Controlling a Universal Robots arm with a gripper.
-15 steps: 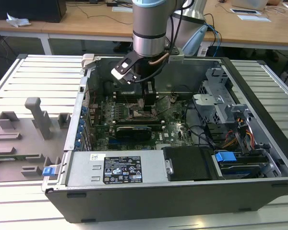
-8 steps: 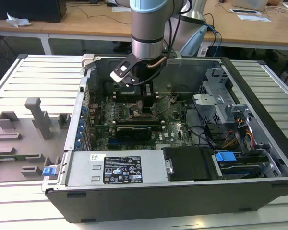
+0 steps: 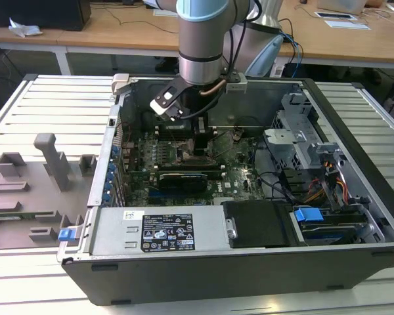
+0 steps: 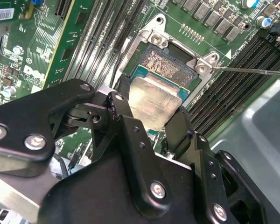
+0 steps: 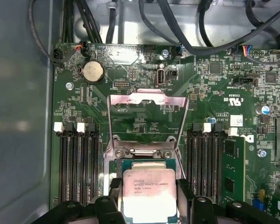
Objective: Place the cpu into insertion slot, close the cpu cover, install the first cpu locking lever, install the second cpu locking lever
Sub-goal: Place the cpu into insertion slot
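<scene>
Dark grey sheet metal of the open computer case (image 3: 217, 279) frames the scene, and the green motherboard (image 3: 240, 172) lies inside it. The gripper (image 4: 148, 111) hangs over the board, its black jaws pinching the cpu (image 4: 154, 100) by two opposite edges. The cpu cover (image 5: 147, 99) stands swung up, leaving the insertion slot (image 4: 171, 63) exposed. The cpu sits partly over the slot and offset from it, with a band of the dark contact field bare beyond its far edge. We judge this to be the placing step. Doing it well means squaring the cpu with the socket rim, levelling it, lowering it straight without dragging it across the contacts, and letting go only once it lies flat. The first wrist view gives us the raised cover and the printed top of the cpu. The second wrist view gives us the offset between cpu and slot, and a thin lever rod (image 4: 252, 71) beside the socket.
</scene>
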